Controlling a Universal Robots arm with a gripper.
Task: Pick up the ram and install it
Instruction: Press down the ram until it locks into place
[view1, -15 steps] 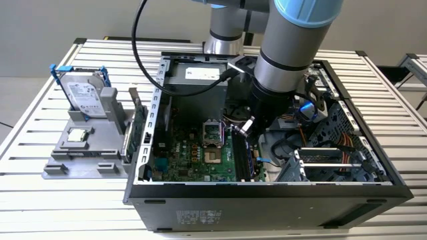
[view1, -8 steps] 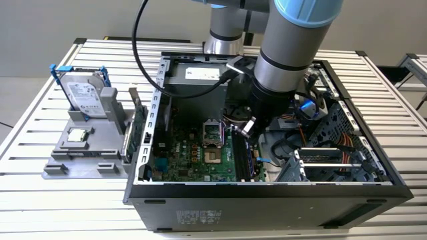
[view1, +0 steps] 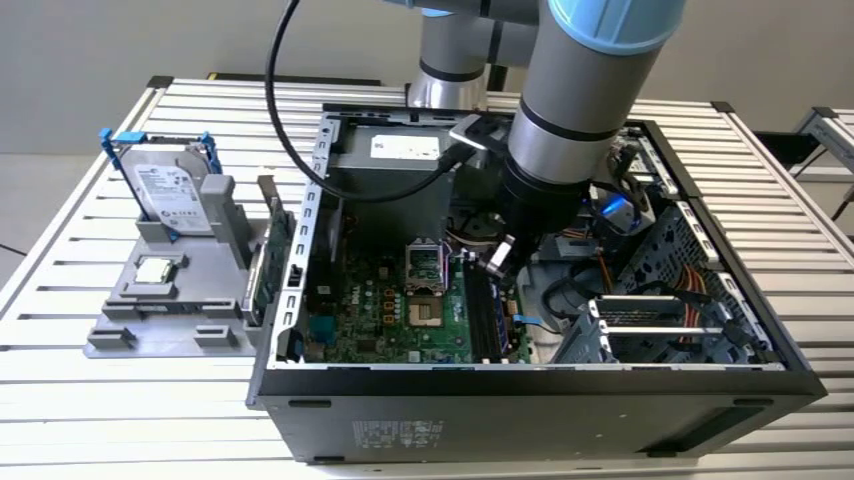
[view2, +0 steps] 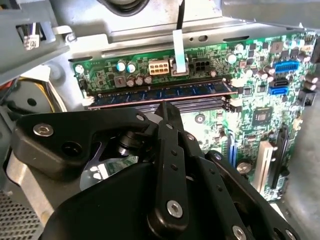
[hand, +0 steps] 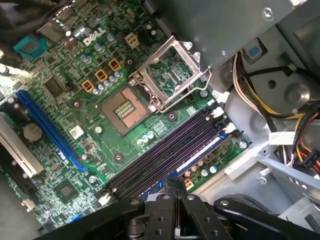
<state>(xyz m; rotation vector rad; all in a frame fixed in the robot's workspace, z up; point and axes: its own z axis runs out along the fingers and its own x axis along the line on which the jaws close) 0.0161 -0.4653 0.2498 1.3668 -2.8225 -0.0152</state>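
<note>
Blue, the ram (view2: 165, 93) sits in its slot on the motherboard (view2: 240, 95). We see the gripper (view2: 167, 107) just above it, jaws closed, holding nothing.

Cables (view1: 607, 265) and the drive cage (view1: 667, 330) crowd the memory slots (hand: 170, 150); motherboard (view1: 387, 310) lies open.

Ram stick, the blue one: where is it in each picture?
Exterior view: the ram sits in the slot row on the motherboard, inside the case, just beyond the arm's tip.
Second wrist view: the ram is the long blue strip seated across the board.
First wrist view: the ram is a thin blue edge along the outermost slot.
Shared landmark: the empty dark slots right beside it.
</note>
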